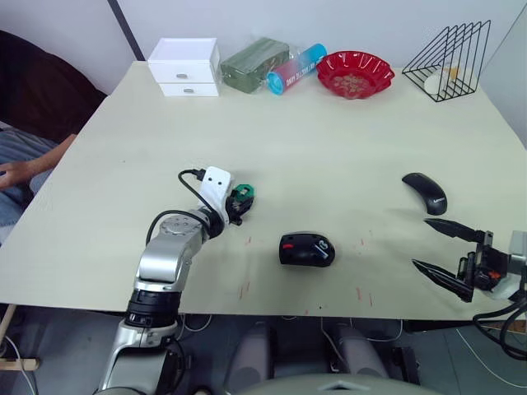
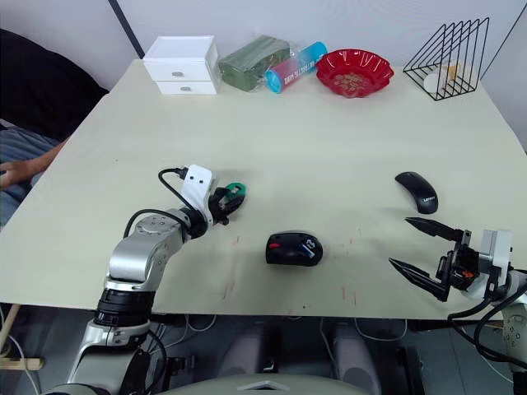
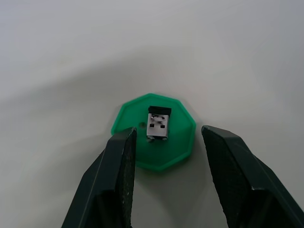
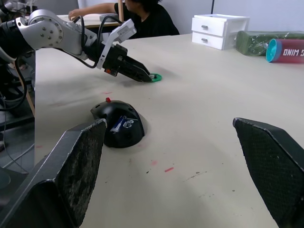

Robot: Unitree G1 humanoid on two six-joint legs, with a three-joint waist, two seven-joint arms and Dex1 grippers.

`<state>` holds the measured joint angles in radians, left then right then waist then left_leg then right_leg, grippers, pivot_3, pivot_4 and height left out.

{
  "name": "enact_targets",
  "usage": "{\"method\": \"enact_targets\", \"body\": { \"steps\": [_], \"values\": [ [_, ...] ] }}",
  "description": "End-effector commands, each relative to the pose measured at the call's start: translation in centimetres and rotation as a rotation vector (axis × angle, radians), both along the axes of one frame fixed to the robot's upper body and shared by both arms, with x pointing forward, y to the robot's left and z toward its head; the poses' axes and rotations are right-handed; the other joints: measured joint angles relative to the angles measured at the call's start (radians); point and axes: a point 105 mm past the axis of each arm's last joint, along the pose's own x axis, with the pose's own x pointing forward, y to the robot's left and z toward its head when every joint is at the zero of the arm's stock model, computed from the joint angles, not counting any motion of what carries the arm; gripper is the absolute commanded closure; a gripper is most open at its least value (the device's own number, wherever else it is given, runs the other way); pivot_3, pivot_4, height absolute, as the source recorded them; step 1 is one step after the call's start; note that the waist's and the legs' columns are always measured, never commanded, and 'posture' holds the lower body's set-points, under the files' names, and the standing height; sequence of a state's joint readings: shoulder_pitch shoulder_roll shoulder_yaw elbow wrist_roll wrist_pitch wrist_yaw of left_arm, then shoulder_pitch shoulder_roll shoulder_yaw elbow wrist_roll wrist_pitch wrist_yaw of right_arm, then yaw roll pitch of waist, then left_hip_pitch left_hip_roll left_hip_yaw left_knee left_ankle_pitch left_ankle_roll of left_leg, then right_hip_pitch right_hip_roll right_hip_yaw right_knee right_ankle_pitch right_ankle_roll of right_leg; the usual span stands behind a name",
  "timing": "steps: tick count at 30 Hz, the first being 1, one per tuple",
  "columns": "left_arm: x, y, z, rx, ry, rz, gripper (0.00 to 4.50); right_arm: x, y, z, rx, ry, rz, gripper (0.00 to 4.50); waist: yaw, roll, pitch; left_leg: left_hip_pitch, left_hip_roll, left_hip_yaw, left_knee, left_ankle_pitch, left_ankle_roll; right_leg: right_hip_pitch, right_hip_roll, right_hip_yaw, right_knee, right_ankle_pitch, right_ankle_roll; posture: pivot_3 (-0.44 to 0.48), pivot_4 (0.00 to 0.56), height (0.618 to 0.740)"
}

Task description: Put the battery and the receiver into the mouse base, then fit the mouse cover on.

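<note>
Receiver [image 3: 158, 124] lies flat on a green octagonal disc [image 3: 153, 131] on the worktop [image 1: 329, 140], silvery plug end w/ its square holes facing up. Left hand [image 3: 168, 156] is down at the disc, fingers spread apart, one either side of the receiver, not touching it; the finger [image 3: 121, 164] on one side overlaps the disc's rim. In the head views that hand [image 1: 244, 196] sits left of centre on the worktop.

Mouse base [image 1: 306, 248] rests near the front edge, roughly mid-worktop, well apart from the disc. Its top is open, red wheel showing, and the battery [image 4: 119, 124] lies inside it already, blue wrap visible from the right wrist cam.

Mouse cover [image 1: 425, 192] lies on the worktop right of the base, apart from it, glossy side up. Right hand [image 1: 440, 247] hovers just in front of the cover near the front right edge, fingers wide apart, holding nothing.

Back edge: white drawer box [image 1: 185, 66], green pack [image 1: 254, 63], blue-pink tube [image 1: 296, 69], red bowl [image 1: 355, 73], wire rack [image 1: 450, 59]. A person [image 4: 142, 16] sits off the worktop's left side
</note>
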<state>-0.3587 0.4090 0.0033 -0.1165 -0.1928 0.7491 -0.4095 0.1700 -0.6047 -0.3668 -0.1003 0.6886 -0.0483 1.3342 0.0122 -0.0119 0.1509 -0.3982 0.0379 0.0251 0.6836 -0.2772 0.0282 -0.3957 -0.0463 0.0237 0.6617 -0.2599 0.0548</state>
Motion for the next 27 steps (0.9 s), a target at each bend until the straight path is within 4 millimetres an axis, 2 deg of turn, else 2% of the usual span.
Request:
{"method": "enact_targets", "body": {
  "steps": [1, 18, 20, 24, 27],
  "values": [
    [0.45, -0.07, 1.08, 0.0, -0.046, -0.008, 2.15, -0.1, -0.19, 0.92, -0.017, -0.046, -0.005, 0.0, 0.0, 0.0, 0.0, 0.0, 0.0, 0.0, 0.0, 0.0, 0.0, 0.0, 0.0, 0.0, 0.0, 0.0, 0.0, 0.0, 0.15, 0.74],
    [0.66, -0.43, 0.6, 0.003, -0.027, -0.027, 2.15, -0.23, -0.37, 0.81, -0.024, -0.048, -0.017, 0.0, 0.0, 0.0, 0.0, 0.0, 0.0, 0.0, 0.0, 0.0, 0.0, 0.0, 0.0, 0.0, 0.0, 0.0, 0.0, 0.0, 0.15, 0.74],
    [0.68, -0.33, 0.58, 0.004, -0.026, -0.021, 2.72, -0.24, -0.38, 0.78, -0.025, -0.048, -0.017, 0.0, 0.0, 0.0, 0.0, 0.0, 0.0, 0.0, 0.0, 0.0, 0.0, 0.0, 0.0, 0.0, 0.0, 0.0, 0.0, 0.0, 0.15, 0.74],
    [0.65, -0.03, 0.38, 0.01, -0.014, -0.011, 4.36, -0.17, -0.35, 0.76, -0.025, -0.048, -0.018, 0.0, -0.001, 0.0, 0.0, 0.0, 0.0, 0.0, 0.0, 0.0, 0.0, 0.0, 0.0, 0.0, 0.0, 0.0, 0.0, 0.0, 0.15, 0.74],
    [0.67, 0.16, 0.34, 0.011, -0.012, -0.003, 4.42, -0.08, -0.32, 0.74, -0.025, -0.049, -0.017, 0.0, -0.001, 0.0, 0.0, 0.0, 0.0, 0.0, 0.0, 0.0, 0.0, 0.0, 0.0, 0.0, 0.0, 0.0, 0.0, 0.0, 0.15, 0.74]
  ]
}}
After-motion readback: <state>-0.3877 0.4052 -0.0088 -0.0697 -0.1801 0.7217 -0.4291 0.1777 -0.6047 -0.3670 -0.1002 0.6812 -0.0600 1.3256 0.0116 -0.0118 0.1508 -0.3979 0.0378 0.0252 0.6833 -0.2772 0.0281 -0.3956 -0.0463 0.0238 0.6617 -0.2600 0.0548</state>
